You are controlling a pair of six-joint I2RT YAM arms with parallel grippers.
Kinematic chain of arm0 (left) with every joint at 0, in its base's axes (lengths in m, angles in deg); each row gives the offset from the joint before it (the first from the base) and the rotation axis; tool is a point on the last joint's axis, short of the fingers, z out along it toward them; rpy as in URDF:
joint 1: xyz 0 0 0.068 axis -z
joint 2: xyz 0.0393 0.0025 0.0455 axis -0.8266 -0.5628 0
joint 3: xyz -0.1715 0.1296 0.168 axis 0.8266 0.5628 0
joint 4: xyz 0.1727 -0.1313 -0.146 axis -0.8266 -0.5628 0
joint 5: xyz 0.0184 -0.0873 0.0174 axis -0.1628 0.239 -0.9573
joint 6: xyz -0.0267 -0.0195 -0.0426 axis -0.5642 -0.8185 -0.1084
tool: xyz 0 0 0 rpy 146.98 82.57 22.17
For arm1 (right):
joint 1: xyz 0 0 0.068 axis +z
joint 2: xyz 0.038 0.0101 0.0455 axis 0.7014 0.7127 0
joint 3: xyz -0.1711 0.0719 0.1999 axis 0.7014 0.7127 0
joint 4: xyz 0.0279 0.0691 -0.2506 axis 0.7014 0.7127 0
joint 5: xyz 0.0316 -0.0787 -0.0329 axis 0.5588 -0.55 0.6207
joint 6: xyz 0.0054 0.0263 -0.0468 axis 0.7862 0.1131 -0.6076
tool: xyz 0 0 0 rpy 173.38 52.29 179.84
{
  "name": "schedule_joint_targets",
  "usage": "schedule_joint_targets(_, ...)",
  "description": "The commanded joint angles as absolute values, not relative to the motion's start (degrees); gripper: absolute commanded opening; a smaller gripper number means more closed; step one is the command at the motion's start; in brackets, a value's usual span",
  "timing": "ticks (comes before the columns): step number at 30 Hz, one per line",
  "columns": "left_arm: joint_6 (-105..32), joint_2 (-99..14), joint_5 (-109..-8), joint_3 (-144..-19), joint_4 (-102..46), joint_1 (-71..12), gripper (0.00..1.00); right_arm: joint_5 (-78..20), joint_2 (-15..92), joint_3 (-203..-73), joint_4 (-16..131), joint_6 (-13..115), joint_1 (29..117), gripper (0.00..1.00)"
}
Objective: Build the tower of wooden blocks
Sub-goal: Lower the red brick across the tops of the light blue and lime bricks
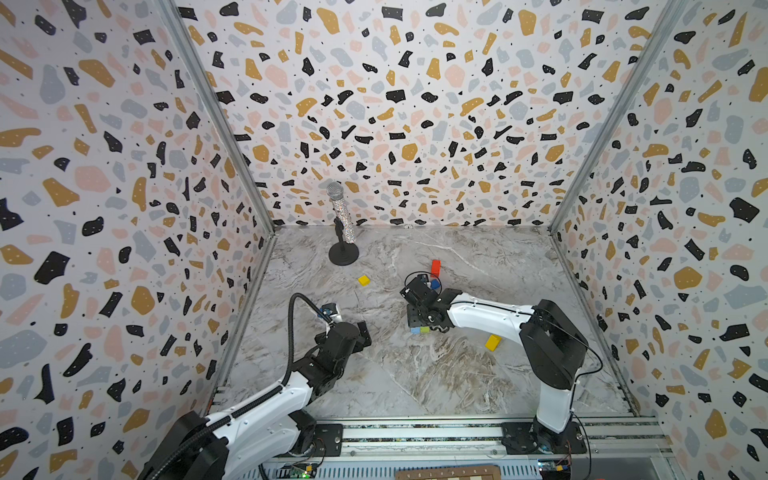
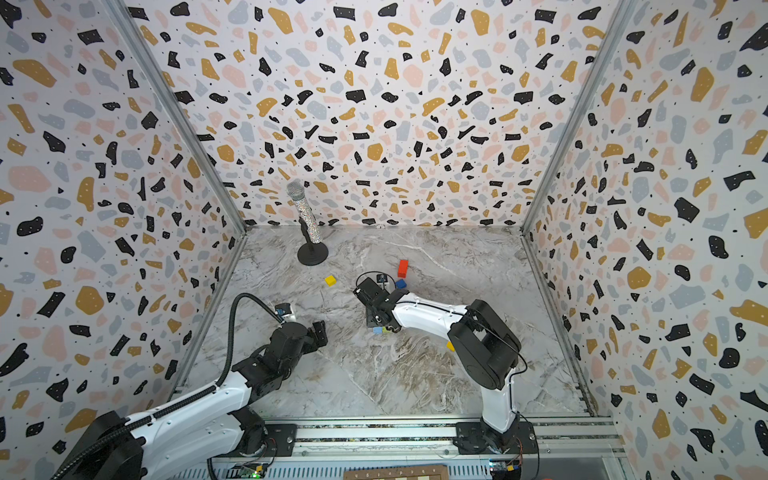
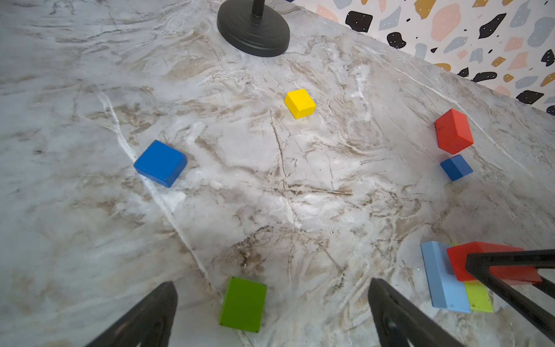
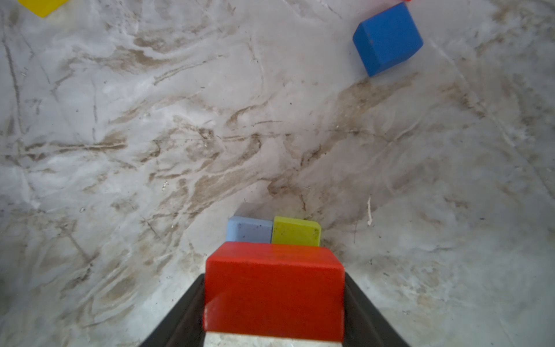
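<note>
Light-blue (image 4: 249,229) and lime (image 4: 295,231) wood blocks lie side by side on the table as the tower's base; in both top views they peek out under the right wrist (image 1: 415,331) (image 2: 377,331). My right gripper (image 4: 274,282) (image 1: 422,322) is shut on a red brick (image 4: 274,288) (image 3: 480,261) directly over them; whether it touches them I cannot tell. My left gripper (image 3: 271,285) (image 1: 361,332) stands open and empty, with a green block (image 3: 243,305) on the table between its fingers.
Loose blocks lie around: a yellow cube (image 1: 364,280), an upright red block (image 1: 435,268), a blue cube (image 1: 435,284), a yellow brick (image 1: 493,343) and a flat blue block (image 3: 160,163). A glittery microphone (image 1: 343,216) stands at the back left. Patterned walls enclose three sides.
</note>
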State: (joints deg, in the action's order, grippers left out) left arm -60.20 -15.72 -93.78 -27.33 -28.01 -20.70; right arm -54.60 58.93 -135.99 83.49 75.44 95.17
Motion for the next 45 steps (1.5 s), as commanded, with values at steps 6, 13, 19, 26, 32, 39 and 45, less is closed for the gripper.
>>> schedule_joint_targets(6,-59.58,-15.26,-94.92,-26.91,-26.92,-20.94,1.00,-54.50,58.82,-138.29,83.76,74.81,94.64,0.51)
schedule_joint_targets(13,-59.61,-14.75,-94.84,-26.91,-27.12,-20.94,1.00,-54.24,60.02,-139.26,83.90,74.66,94.38,0.51)
schedule_joint_targets(19,-59.67,-14.70,-94.66,-26.82,-27.10,-20.94,1.00,-54.32,60.06,-139.10,84.28,74.64,93.98,0.51)
schedule_joint_targets(26,-59.53,-14.59,-94.45,-26.82,-27.11,-20.90,1.00,-53.89,60.25,-139.19,84.17,74.56,93.58,0.51)
schedule_joint_targets(32,-59.53,-14.60,-94.62,-26.82,-27.08,-20.93,1.00,-53.22,60.86,-139.61,84.53,74.46,93.60,0.52)
schedule_joint_targets(39,-59.54,-14.51,-94.53,-26.91,-27.04,-20.93,1.00,-53.13,60.92,-139.74,84.77,74.47,93.91,0.51)
schedule_joint_targets(45,-59.53,-14.49,-94.52,-26.91,-27.09,-20.94,1.00,-53.62,60.63,-140.83,85.67,74.29,94.02,0.51)
